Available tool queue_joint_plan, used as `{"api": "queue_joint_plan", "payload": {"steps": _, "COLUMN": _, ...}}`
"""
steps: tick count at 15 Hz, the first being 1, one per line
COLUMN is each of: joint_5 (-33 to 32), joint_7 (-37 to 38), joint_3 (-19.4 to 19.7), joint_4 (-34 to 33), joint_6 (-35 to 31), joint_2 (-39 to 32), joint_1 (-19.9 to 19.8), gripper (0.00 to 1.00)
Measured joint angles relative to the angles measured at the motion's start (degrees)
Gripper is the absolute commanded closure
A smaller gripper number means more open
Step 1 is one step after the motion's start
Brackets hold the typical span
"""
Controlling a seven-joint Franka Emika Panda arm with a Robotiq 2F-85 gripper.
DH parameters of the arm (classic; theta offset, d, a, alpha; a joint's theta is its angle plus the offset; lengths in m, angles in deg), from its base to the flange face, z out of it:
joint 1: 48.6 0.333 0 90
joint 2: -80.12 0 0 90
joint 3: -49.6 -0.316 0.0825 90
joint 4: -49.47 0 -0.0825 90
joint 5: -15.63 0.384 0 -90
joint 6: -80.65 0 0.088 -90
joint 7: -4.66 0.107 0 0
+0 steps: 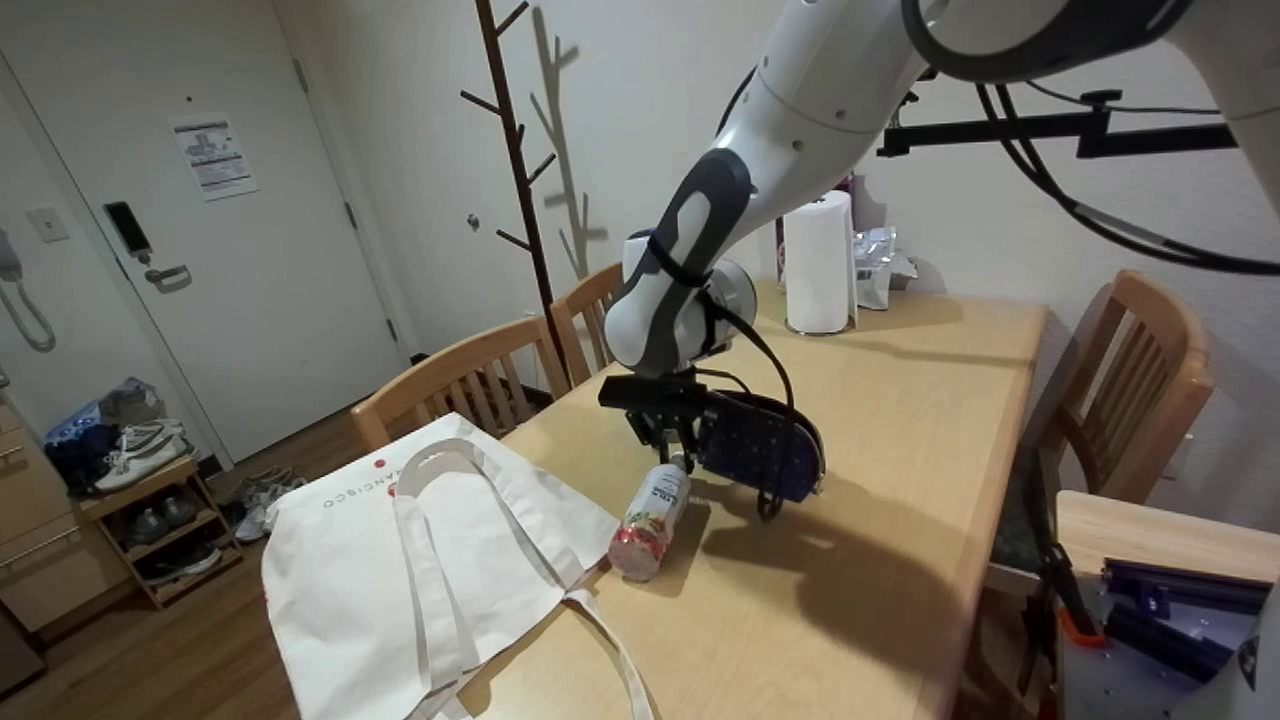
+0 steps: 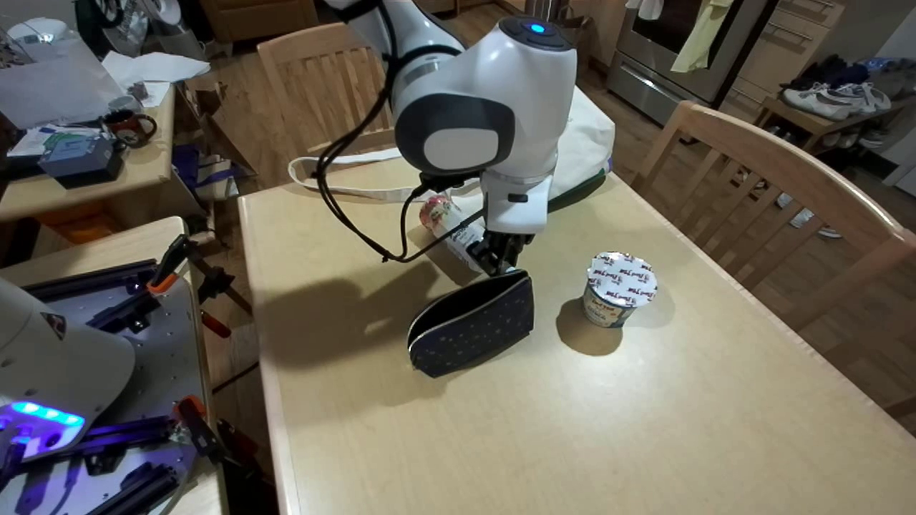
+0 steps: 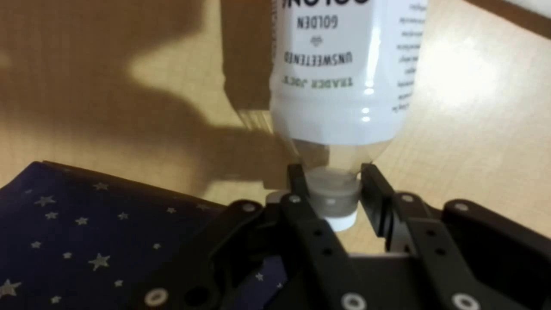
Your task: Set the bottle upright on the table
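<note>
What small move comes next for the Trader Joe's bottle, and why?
Probably raise the gripper slightly to start tilting the Trader Joe's bottle up: the fingers appear closed on its neck in the wrist view, while both exterior views show it tipped over.

Wrist view: print on the bottle (image 3: 340,99) stands upside down. Legible: TRADER JOE'S in green, then UNSWEETENED and GOLDEN in dark capitals; next, larger black capitals cut by the view's edge, apparently OOLONG. Fine column down the side too blurred. In an exterior view, cloth bag (image 1: 330,570) bears capitals partly under its strap (image 1: 418,580); they seem to end in CISCO. Printed sheet (image 1: 215,160) on the door (image 1: 265,260): text too small. In an exterior view, cup (image 2: 608,312): repeated red lettering across lid (image 2: 621,279), illegible; side print likewise.
</note>
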Motion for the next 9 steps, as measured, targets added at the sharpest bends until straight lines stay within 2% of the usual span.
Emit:
{"api": "queue_joint_plan", "payload": {"steps": 3, "joint_5": -3.25, "joint_7": 0.31, "joint_3": 2.56, "joint_4": -0.38, "joint_6": 0.0, "joint_2": 0.17, "joint_1": 1.91, "gripper": 0.89}}
{"api": "queue_joint_plan", "payload": {"steps": 9, "joint_5": -26.09, "joint_7": 11.89, "joint_3": 14.94, "joint_4": -2.68, "joint_6": 0.04, "joint_2": 2.45, "joint_1": 13.83, "gripper": 0.89}}
